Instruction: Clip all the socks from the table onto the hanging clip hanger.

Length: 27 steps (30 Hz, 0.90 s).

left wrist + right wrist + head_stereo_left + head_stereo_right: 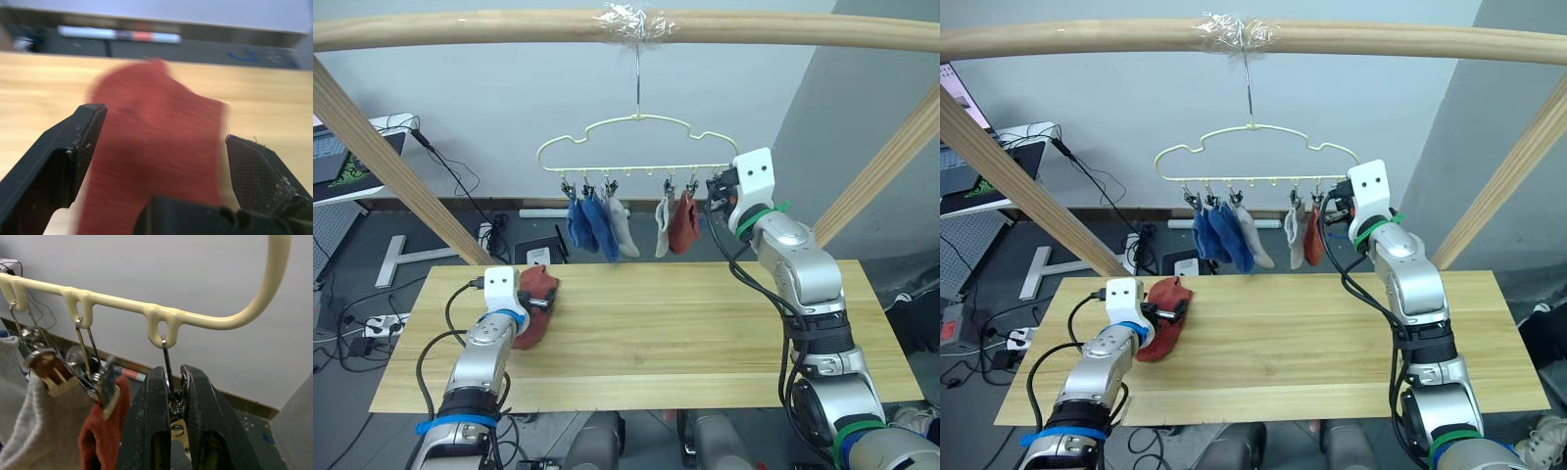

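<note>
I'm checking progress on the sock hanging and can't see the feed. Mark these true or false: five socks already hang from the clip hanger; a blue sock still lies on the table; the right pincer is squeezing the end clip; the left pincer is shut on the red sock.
1. Five socks hang from the clip hanger. True.
2. A blue sock lies on the table. False: the sock on it is the rust-red sock.
3. The right pincer is squeezing the end clip. True.
4. The left pincer is shut on the sock. False: its fingers stand open around it.
</note>
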Each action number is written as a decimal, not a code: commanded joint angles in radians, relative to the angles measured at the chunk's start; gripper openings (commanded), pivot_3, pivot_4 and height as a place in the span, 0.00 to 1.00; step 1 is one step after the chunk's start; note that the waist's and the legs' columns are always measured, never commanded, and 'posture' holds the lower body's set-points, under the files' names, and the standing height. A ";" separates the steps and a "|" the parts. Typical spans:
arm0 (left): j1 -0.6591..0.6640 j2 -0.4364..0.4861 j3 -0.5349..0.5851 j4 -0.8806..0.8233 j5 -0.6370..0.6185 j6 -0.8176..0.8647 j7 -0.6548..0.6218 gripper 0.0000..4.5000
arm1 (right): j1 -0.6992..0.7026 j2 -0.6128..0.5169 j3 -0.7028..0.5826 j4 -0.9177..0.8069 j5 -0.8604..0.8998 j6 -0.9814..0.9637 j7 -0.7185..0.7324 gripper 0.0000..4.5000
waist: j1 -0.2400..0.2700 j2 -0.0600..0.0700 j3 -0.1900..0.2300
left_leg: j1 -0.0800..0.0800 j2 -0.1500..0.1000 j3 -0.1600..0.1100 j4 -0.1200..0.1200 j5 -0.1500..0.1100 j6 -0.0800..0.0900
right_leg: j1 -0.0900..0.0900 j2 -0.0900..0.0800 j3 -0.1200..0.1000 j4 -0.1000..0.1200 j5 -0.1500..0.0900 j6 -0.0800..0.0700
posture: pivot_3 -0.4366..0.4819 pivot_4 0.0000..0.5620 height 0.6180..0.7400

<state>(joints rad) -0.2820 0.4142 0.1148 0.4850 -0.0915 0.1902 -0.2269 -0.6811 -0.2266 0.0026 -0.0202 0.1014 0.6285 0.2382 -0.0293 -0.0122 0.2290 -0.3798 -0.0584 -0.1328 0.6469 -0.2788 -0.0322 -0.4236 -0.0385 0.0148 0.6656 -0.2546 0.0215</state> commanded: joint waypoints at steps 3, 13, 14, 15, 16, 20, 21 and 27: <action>0.006 0.000 0.034 0.032 -0.018 -0.019 -0.018 1.00 | 0.003 -0.002 -0.004 -0.047 0.005 0.006 0.001 0.02 | 0.000 0.000 0.000 | 0.000 0.000 0.000 0.000 0.000 0.000 | 0.000 0.000 0.000 0.000 0.000 0.000 | 0.49 0.45 1.00; -0.011 -0.023 0.033 0.094 -0.075 0.078 -0.147 0.87 | -0.002 0.002 -0.007 -0.052 0.007 0.016 -0.001 0.02 | 0.000 0.000 0.000 | 0.000 0.000 0.000 0.000 0.000 0.000 | 0.000 0.000 0.000 0.001 0.000 0.000 | 0.49 0.43 1.00; -0.009 -0.024 0.030 0.092 -0.075 0.084 -0.156 0.79 | -0.001 0.002 -0.007 -0.053 0.008 0.017 -0.001 0.02 | 0.000 0.000 0.000 | 0.000 0.000 0.000 0.000 0.000 0.000 | 0.000 0.000 0.000 0.001 0.000 0.000 | 0.49 0.43 1.00; -0.008 -0.025 0.030 0.091 -0.074 0.088 -0.159 0.73 | -0.001 0.002 -0.007 -0.053 0.008 0.017 -0.001 0.02 | 0.000 0.000 0.000 | 0.000 0.000 0.000 0.000 0.000 0.000 | 0.000 0.000 0.000 0.001 0.000 0.000 | 0.49 0.43 1.00; -0.001 -0.027 0.026 0.085 -0.072 0.091 -0.166 0.67 | 0.000 0.001 -0.008 -0.055 0.008 0.019 0.000 0.02 | 0.000 0.000 0.000 | 0.000 0.000 0.000 0.000 0.000 0.000 | 0.000 0.000 0.000 0.001 0.000 0.000 | 0.49 0.43 1.00; 0.032 -0.027 -0.008 0.053 -0.039 0.071 -0.183 0.40 | 0.002 -0.003 -0.007 -0.054 0.008 0.018 0.004 0.02 | -0.001 0.000 -0.001 | 0.001 0.000 0.000 0.000 0.000 0.000 | 0.000 0.000 0.000 0.001 0.000 0.000 | 0.48 0.41 1.00; 0.041 -0.034 -0.009 0.036 -0.043 0.077 -0.183 0.33 | 0.001 -0.005 -0.006 -0.053 0.007 0.017 0.006 0.02 | -0.001 0.001 -0.001 | 0.001 0.000 0.000 0.000 0.000 -0.001 | 0.000 0.000 0.000 0.001 0.000 0.000 | 0.48 0.41 1.00; 0.082 -0.052 -0.042 -0.084 -0.050 0.058 -0.215 0.00 | -0.023 -0.020 -0.016 -0.042 0.019 0.033 0.028 0.02 | -0.001 0.000 -0.001 | 0.001 0.000 0.000 0.000 0.000 0.000 | 0.000 0.000 0.000 0.001 0.000 0.000 | 0.49 0.41 1.00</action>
<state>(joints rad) -0.2316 0.3765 0.1037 0.4459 -0.1430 0.2513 -0.4118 -0.6824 -0.2325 0.0024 -0.0264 0.1033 0.6533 0.2559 -0.0299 -0.0117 0.2278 -0.3786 -0.0585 -0.1324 0.6471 -0.2787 -0.0323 -0.4233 -0.0389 0.0150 0.6668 -0.2545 0.0215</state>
